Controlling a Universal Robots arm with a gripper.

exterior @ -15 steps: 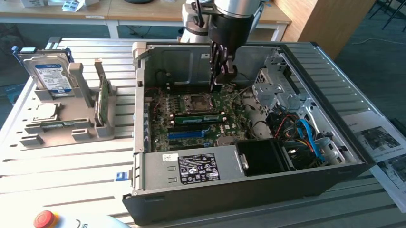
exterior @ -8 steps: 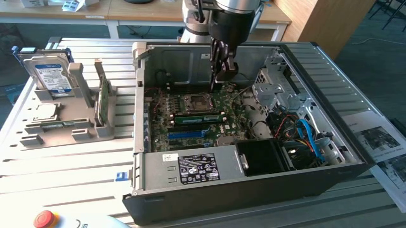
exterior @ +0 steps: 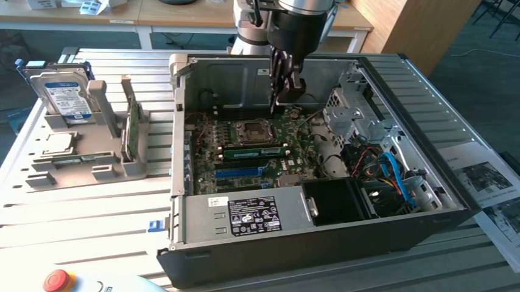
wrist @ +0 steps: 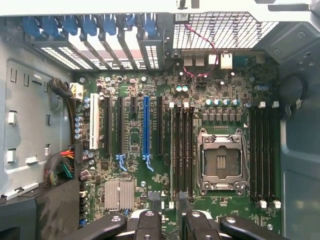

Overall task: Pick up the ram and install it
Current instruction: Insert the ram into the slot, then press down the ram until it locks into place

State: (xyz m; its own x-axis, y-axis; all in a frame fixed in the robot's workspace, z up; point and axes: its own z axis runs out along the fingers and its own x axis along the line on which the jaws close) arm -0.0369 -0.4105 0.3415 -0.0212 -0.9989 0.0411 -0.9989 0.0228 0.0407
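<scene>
A long, narrow green stick, the ram (exterior: pixel 254 151) by its look, stands on edge in a slot beside the empty CPU socket (exterior: pixel 248 129) on the motherboard. My gripper (exterior: pixel 284 91) hangs inside the open computer case, above the board and a little behind the stick, apart from it. In the wrist view its two dark fingers (wrist: pixel 149 225) stand apart over the black memory slots (wrist: pixel 182 150) next to the socket (wrist: pixel 221 160), so my gripper (wrist: pixel 171 226) is open and holds nothing.
The case walls (exterior: pixel 175 121) ring the board, with a power supply (exterior: pixel 243 214) at the front and cables and drive bays (exterior: pixel 382 164) at the exterior view's right. A grey holder (exterior: pixel 89 164) at its left carries a hard drive (exterior: pixel 65 97), a green board on edge (exterior: pixel 130 128) and a chip (exterior: pixel 57 143).
</scene>
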